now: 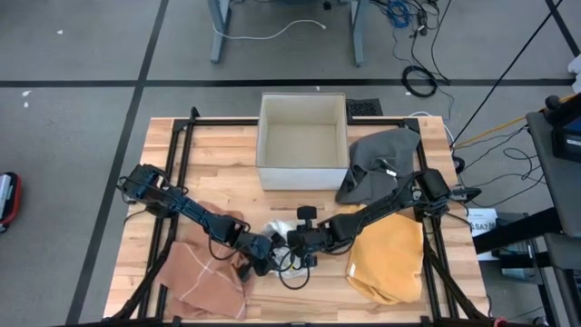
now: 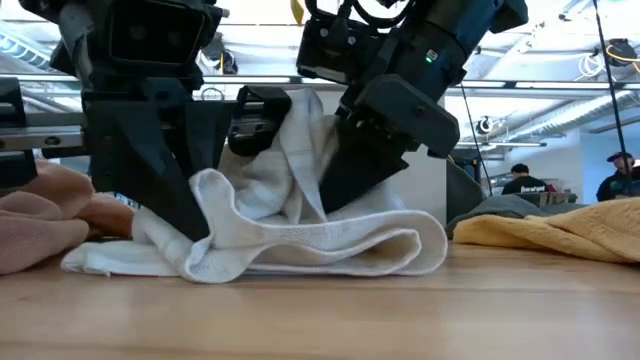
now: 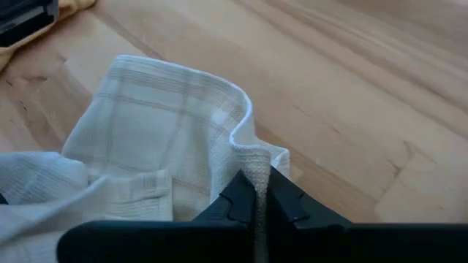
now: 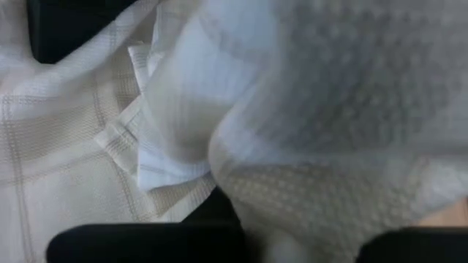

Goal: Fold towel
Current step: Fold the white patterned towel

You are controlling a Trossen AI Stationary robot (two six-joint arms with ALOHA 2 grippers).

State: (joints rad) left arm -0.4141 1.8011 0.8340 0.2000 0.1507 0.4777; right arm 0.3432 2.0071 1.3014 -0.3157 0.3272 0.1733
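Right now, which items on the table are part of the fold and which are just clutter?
In the job:
white towel
left claw, shut on the towel's edge
right claw, shut on the towel

Just lying about:
pink cloth
yellow cloth
grey cloth
open box

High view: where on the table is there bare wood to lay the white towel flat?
Bare wood lies left of the box, above the pink towel, and a narrower strip along the front edge between pink towel and yellow towel. The right side is crowded: grey cloth above yellow. Centre front holds both grippers on the white towel.
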